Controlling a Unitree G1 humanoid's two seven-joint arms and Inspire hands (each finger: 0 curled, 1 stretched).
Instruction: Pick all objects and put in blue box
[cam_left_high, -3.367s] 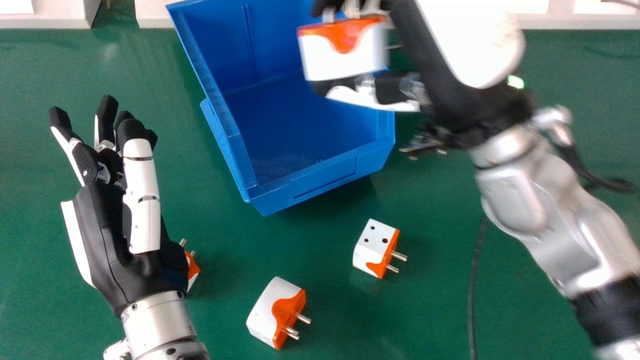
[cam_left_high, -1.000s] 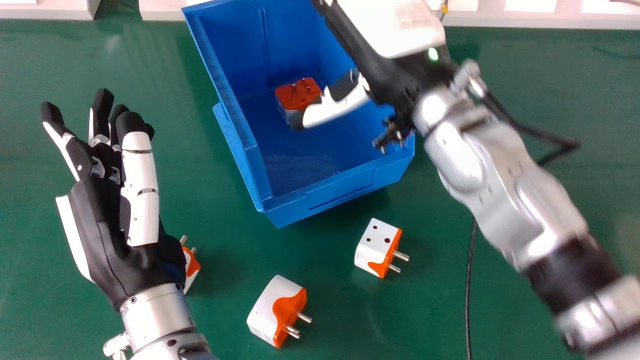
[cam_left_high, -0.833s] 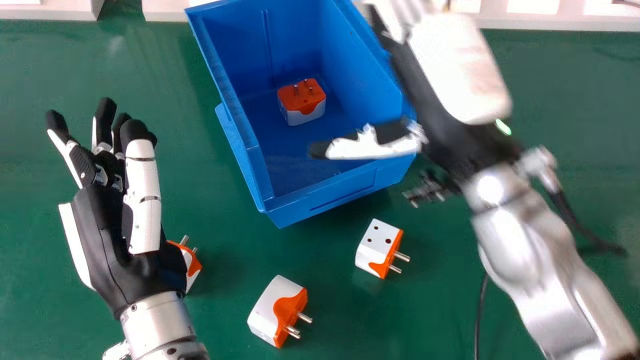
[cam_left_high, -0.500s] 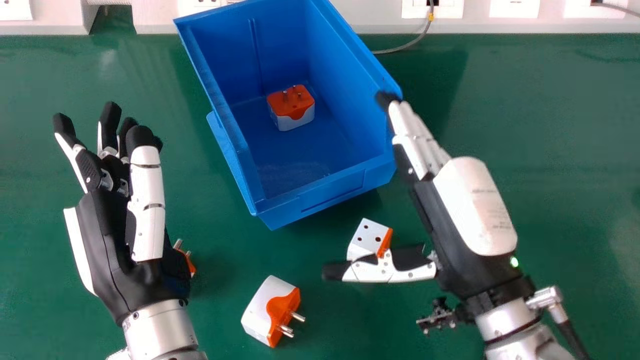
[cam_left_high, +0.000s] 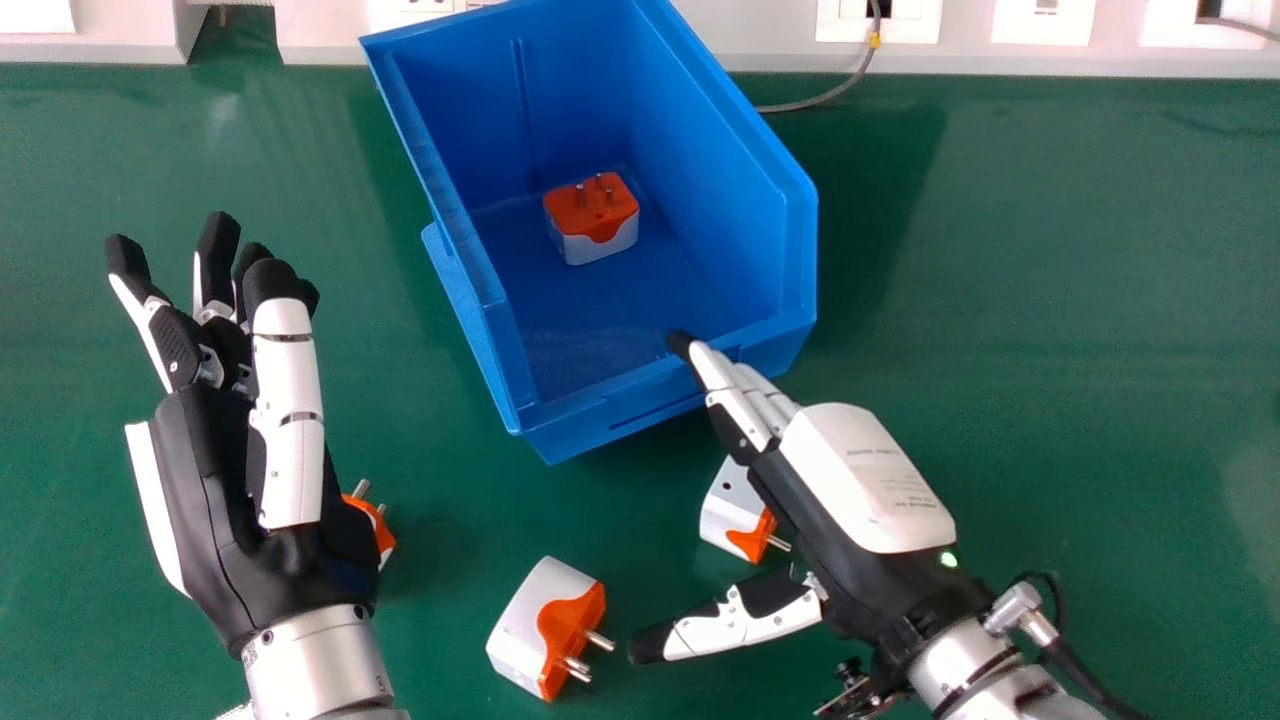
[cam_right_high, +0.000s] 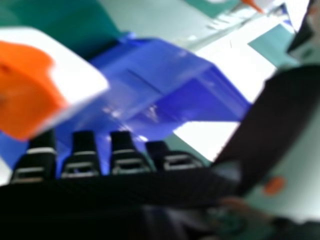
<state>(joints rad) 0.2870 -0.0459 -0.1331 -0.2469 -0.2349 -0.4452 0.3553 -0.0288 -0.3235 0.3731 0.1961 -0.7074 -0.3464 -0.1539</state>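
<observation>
The right robot hand (cam_left_high: 865, 480), empty with fingers straight, has been drawn back from the blue box (cam_left_high: 575, 435), where the first adapter (cam_left_high: 592, 220) was left. The second adapter (cam_left_high: 725, 515) is partly covered at the hand's 9 o'clock, the third adapter (cam_left_high: 525, 620) seen at 8; the fourth adapter (cam_left_high: 384, 537) is half-hidden by the left robot hand (cam_left_high: 225, 480).

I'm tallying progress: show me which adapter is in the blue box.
The pins-up adapter, alone inside the blue box; the other three adapters lie outside on the green table.
</observation>
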